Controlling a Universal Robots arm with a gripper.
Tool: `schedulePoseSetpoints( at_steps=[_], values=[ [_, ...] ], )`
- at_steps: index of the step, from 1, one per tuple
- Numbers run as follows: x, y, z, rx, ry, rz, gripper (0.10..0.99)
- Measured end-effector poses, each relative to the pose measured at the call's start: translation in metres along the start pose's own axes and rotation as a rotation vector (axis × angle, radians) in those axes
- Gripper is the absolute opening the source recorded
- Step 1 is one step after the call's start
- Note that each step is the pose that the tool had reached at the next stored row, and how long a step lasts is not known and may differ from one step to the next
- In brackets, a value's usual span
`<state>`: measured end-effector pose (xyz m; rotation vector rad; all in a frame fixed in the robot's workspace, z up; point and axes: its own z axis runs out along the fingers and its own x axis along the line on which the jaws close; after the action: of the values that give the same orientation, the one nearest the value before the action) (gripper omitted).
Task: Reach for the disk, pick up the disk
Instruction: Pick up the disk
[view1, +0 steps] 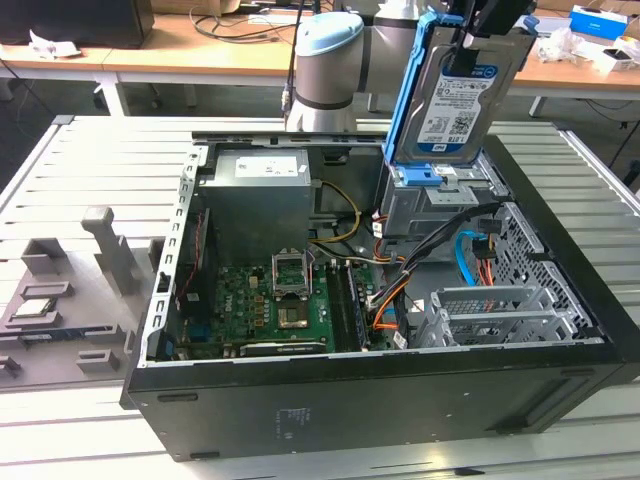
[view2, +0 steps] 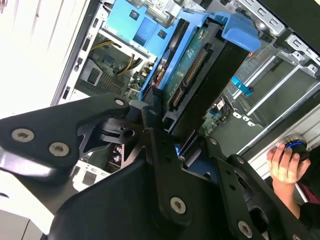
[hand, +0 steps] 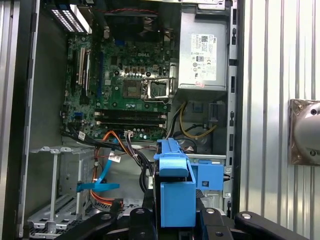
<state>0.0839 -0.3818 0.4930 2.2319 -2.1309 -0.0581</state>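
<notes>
Claw (view2: 167, 150) clamped on the disk (view1: 458, 95), held upright, clear above the drive cage (view1: 435, 205) of the open case (view1: 380, 390); pick-up step judged essentially complete.

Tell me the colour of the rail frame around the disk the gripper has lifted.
Bright blue, around the silver-grey disk; the exterior view shows it best.

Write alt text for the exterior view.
A black gripper holds a silver-grey metal hard drive in a bright blue plastic frame upright above an open black computer case, clear of the grey metal drive cage. The green motherboard lies exposed inside.
</notes>
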Motion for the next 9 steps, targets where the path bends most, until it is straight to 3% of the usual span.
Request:
schedulePoseSetpoints(
  at_steps=[9],
  values=[
    [0.0038,0.0002,0.0004,0.000,0.0000,0.000,0.369]
  ],
)
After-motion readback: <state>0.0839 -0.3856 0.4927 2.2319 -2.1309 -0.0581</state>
